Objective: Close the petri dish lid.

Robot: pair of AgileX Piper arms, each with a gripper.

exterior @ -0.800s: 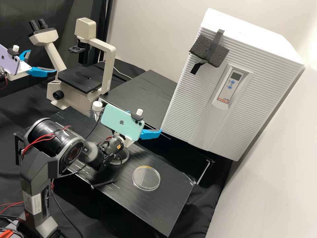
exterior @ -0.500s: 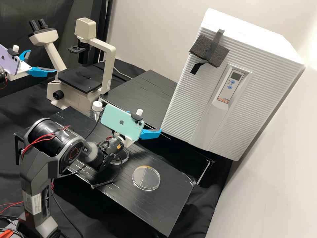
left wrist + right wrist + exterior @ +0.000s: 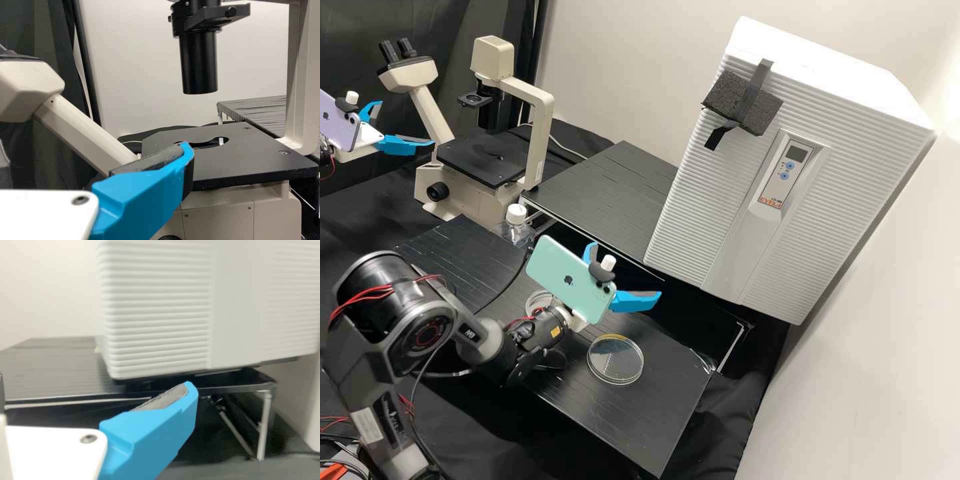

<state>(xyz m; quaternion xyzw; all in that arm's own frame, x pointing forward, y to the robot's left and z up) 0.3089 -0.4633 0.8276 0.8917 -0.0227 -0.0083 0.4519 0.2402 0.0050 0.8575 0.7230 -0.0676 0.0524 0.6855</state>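
In the high view, my right gripper [image 3: 627,268] hangs open over the black bench's back edge, beyond the clear round petri dish [image 3: 617,360]. That dish lies flat on the bench, with a yellowish patch on its far rim. Another clear round dish piece [image 3: 536,301] lies farther left, partly hidden by the phone and wrist; which piece is the lid I cannot tell. My left gripper [image 3: 407,123] stands open and empty by the microscope. In the left wrist view the left gripper [image 3: 95,150] faces the microscope stage; in the right wrist view the right gripper [image 3: 95,389] faces the white incubator.
A cream microscope [image 3: 537,137] stands at the back left, a clear bottle with a white cap [image 3: 516,213] near its base. The ribbed white incubator [image 3: 693,193] overhangs behind the bench. A black platform [image 3: 607,193] lies between them.
The right arm has moved: its gripper is lower and farther right in the high view, and its second finger has come out from behind the phone. The left arm and the dishes have not moved.
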